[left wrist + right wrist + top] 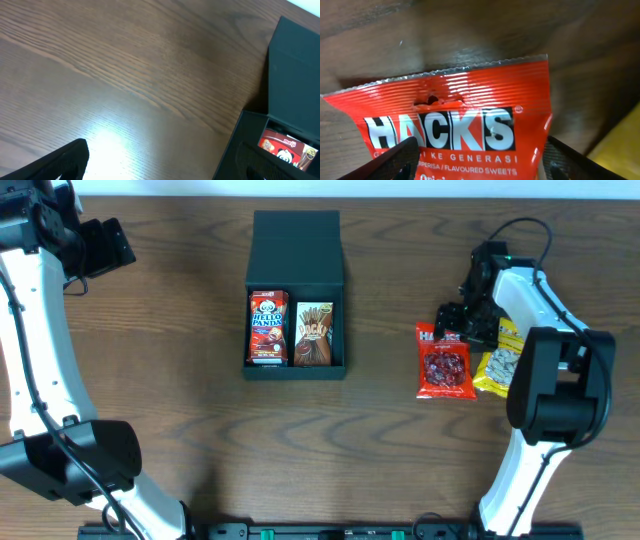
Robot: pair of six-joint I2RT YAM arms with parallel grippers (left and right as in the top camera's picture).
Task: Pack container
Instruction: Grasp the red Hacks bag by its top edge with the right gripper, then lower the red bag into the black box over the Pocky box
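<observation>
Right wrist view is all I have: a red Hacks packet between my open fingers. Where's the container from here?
Observer: The container sits left of the red Hacks packet on the overhead view, with its lid flap open.
Operator: Anything in it yet?
Observer: Yes, a Hello Panda box and a brown snack box lie side by side inside.
Operator: What's the yellow at my frame's corner?
Observer: It's a yellow packet, lying right beside the red one on the side away from the container.
</observation>
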